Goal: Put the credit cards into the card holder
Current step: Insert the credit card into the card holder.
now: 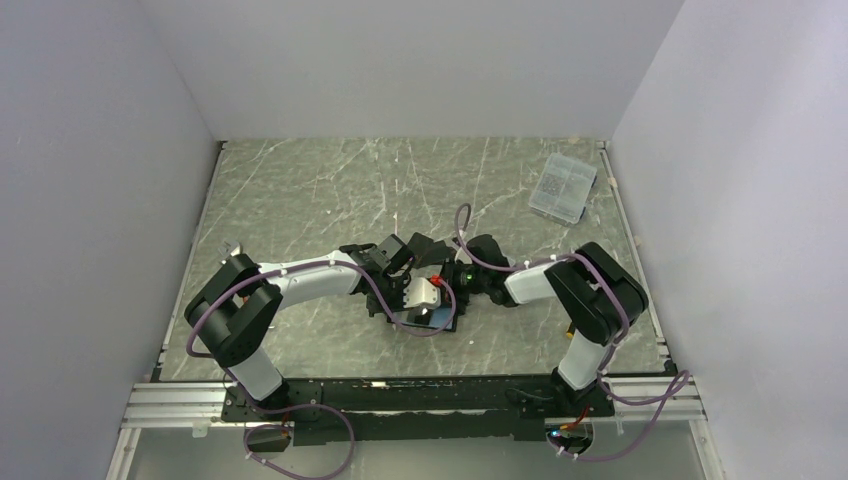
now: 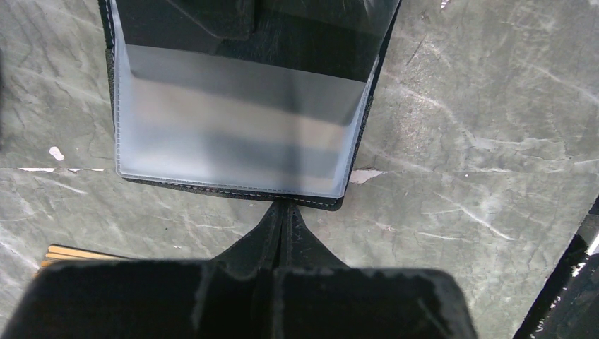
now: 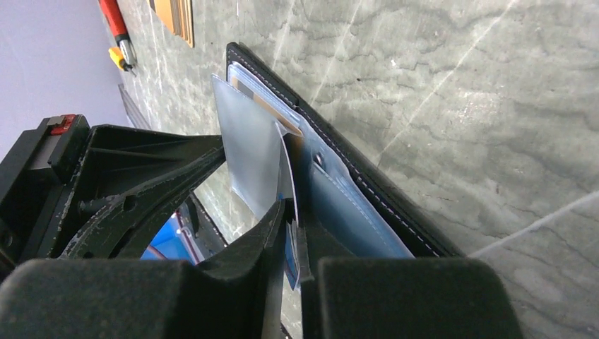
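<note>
The card holder (image 1: 440,322) lies open on the table between both arms, black outside with light blue lining (image 3: 350,208). Its clear plastic sleeve (image 2: 233,120) shows greyish in the left wrist view. My left gripper (image 2: 286,206) is shut, its tips against the holder's stitched near edge (image 2: 233,189). In the right wrist view a thin silver-grey leaf (image 3: 251,159) stands up from the holder and runs down between my right gripper's (image 3: 291,215) fingers, which stand a crack apart around it. A tan card edge (image 3: 274,111) sits in a pocket. An orange-gold card (image 2: 78,254) (image 3: 174,18) lies on the table nearby.
A clear plastic box (image 1: 562,187) rests at the back right, near the wall. A red and yellow tool-like object (image 3: 116,32) lies beyond the orange-gold card. The left gripper's black body (image 3: 106,183) crowds the holder's left side. White walls close in the marbled table (image 1: 300,190).
</note>
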### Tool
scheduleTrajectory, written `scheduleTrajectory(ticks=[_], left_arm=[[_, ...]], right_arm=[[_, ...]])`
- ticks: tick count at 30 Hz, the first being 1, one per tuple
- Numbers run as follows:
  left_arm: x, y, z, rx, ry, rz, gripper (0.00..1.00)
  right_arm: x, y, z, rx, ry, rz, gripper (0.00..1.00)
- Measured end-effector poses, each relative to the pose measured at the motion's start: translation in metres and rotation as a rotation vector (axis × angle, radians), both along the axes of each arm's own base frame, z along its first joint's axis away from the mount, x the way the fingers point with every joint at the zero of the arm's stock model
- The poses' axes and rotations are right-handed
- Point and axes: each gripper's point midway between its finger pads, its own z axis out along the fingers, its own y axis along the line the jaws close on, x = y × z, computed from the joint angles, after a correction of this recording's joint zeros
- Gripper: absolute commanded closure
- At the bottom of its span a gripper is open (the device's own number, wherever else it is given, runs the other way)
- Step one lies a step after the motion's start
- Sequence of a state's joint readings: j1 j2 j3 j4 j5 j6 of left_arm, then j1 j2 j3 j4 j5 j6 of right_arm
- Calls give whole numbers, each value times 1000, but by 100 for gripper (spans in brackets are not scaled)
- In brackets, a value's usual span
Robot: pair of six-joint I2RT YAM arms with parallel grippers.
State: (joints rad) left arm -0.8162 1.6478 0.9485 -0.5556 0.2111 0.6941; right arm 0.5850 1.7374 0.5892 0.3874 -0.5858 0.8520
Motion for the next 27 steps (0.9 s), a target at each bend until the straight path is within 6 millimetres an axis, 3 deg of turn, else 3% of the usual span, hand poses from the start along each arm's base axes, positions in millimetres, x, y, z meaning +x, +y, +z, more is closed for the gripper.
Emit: scheduleTrajectory(ticks=[10,20,27], left_arm=[[-4,0,1,-5,11,-5,100],[-13,0,3,-22,42,-10,100],[-15,-5,30,-130,80,21,100]], right_arm=[[-1,-2,11,-86,-46,-49,45],[2,-11,12,-198,-38,-108,43],[4,-10,12,-206,-39,-113,43]])
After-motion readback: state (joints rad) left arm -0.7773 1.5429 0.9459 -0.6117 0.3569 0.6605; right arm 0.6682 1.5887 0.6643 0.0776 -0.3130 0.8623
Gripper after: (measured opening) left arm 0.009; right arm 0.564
